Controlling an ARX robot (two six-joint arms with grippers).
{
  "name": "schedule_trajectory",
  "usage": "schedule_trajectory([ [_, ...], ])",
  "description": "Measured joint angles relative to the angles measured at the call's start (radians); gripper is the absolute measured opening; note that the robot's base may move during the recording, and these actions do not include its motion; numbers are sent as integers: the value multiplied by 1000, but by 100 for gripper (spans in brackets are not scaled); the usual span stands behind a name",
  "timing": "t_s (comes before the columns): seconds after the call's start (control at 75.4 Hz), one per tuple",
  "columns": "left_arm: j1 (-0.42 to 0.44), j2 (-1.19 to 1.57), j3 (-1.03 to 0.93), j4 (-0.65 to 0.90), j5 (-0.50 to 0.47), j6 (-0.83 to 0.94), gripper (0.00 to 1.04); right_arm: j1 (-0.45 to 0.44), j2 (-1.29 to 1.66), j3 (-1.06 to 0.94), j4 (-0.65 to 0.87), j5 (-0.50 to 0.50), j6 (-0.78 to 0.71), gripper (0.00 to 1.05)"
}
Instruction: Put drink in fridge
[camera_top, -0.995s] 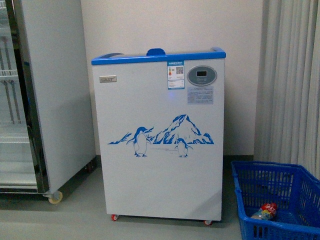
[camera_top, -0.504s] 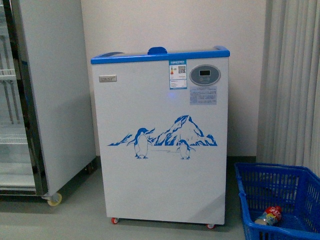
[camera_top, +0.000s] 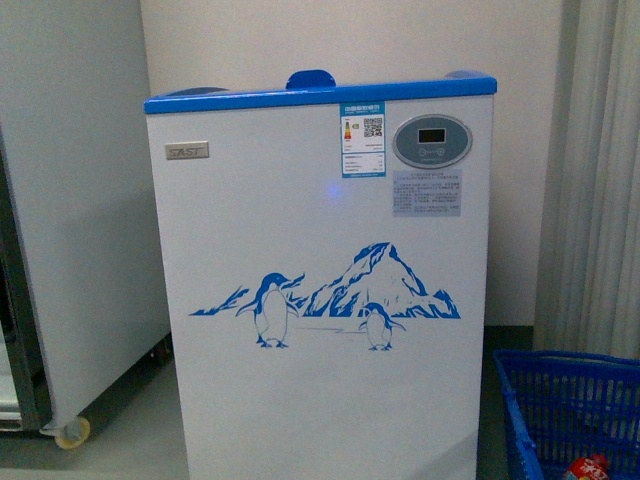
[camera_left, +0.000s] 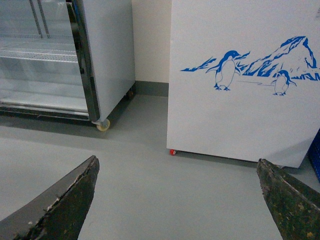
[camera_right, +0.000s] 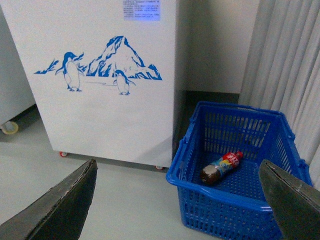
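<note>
The fridge is a white chest with a blue rim and a penguin-and-mountain decal, standing straight ahead and filling the front view. The drink, a bottle with a red cap and brownish liquid, lies on its side in a blue basket on the floor to the fridge's right. Only its red end peeks into the front view's corner. My right gripper hangs open over bare floor, short of the basket. Open and holding nothing, my left gripper hovers above the floor before the fridge.
A tall grey-white upright cabinet with a glass door stands left of the fridge on casters. Pale curtains hang behind the basket. A small red caster shows under the fridge. Grey floor lies between me and the fridge.
The front view has drawn closer to the fridge, which now looms larger. The basket and bottle have slid toward the lower right edge, and the upright cabinet toward the left.
</note>
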Motion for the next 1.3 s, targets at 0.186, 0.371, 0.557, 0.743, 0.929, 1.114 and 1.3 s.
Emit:
schedule_trajectory([
  [0.186,0,0,0,0,0,0,97,0,0,0,0,0,0,97],
  [0.371,0,0,0,0,0,0,97,0,0,0,0,0,0,97],
  [0.557,0,0,0,0,0,0,97,0,0,0,0,-1,0,97],
  [0.743,0,0,0,0,0,0,97,0,0,0,0,0,0,97],
  [0.929,0,0,0,0,0,0,97,0,0,0,0,0,0,97],
  [1.114,0,3,0,0,0,0,97,16,142,93,-240,228,103,97],
  [1.3,0,3,0,0,0,0,97,-283,755,164,-20,256,201,97],
])
